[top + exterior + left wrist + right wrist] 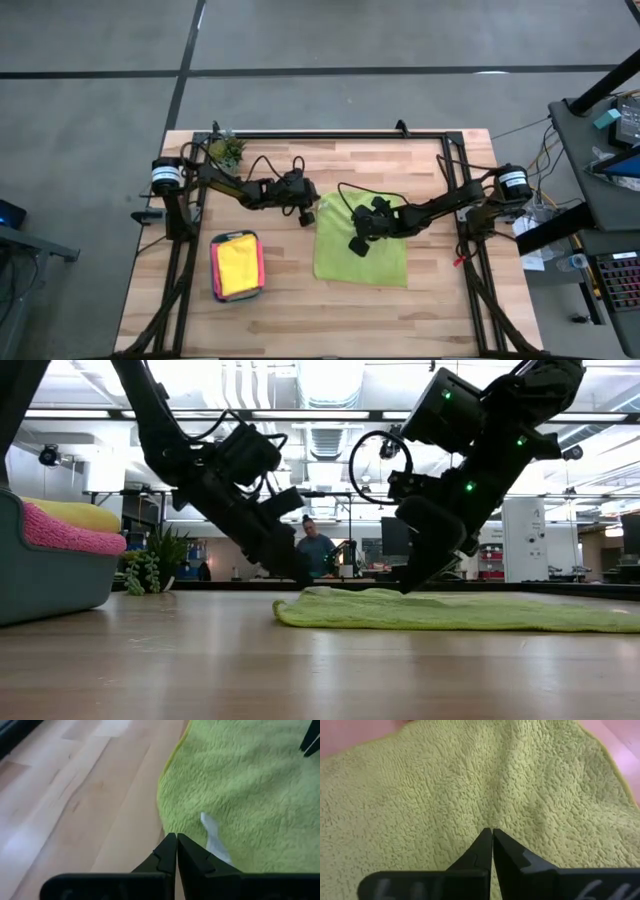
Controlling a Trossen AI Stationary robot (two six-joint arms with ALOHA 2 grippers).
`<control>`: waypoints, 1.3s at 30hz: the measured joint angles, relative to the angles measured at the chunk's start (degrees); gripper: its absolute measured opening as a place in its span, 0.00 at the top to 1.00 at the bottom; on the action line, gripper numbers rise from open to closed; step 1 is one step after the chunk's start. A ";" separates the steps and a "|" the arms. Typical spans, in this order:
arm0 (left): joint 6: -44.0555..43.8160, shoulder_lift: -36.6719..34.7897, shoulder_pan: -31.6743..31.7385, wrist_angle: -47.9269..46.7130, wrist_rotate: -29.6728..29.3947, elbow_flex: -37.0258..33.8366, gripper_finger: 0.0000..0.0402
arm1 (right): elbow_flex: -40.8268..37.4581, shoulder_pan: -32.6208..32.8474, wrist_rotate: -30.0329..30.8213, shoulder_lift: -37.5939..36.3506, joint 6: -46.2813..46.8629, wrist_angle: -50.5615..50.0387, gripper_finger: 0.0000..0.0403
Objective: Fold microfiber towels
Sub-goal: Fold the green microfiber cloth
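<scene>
A lime green microfiber towel (375, 262) lies flat on the wooden table, right of centre. My left gripper (307, 216) is shut, and its tips (176, 837) stand at the towel's far-left edge, next to a white tag (212, 834). My right gripper (357, 247) is shut and slants down over the middle of the towel (470, 785). No cloth shows between the fingers of either gripper. A yellow towel (237, 262) lies on a pink one (70, 532) in the teal tray. My left gripper slants down from the table's left, its shut tips at the towel's far-left edge (167, 820); I cannot tell whether they touch it. My right gripper's shut tips stand just over the towel's middle (492, 815); I cannot tell whether they touch the cloth.
The teal tray (214, 270) stands near the table's left front. A small potted plant (228, 150) is at the far left corner. Bare wood lies in front of the towel and to its right. A person (316, 550) stands in the room beyond the table.
</scene>
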 joint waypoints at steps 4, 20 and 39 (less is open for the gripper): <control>0.00 0.00 0.02 -0.09 0.16 -0.12 1.00 | 0.00 0.00 0.15 -0.04 0.00 -0.09 0.98; -1.56 4.52 -0.43 4.46 6.51 0.02 1.00 | 0.02 -0.49 11.92 1.06 -3.85 13.59 0.98; 0.69 1.33 -0.57 7.26 8.55 -0.20 1.00 | 2.04 -25.70 -27.31 0.68 -16.04 19.26 0.56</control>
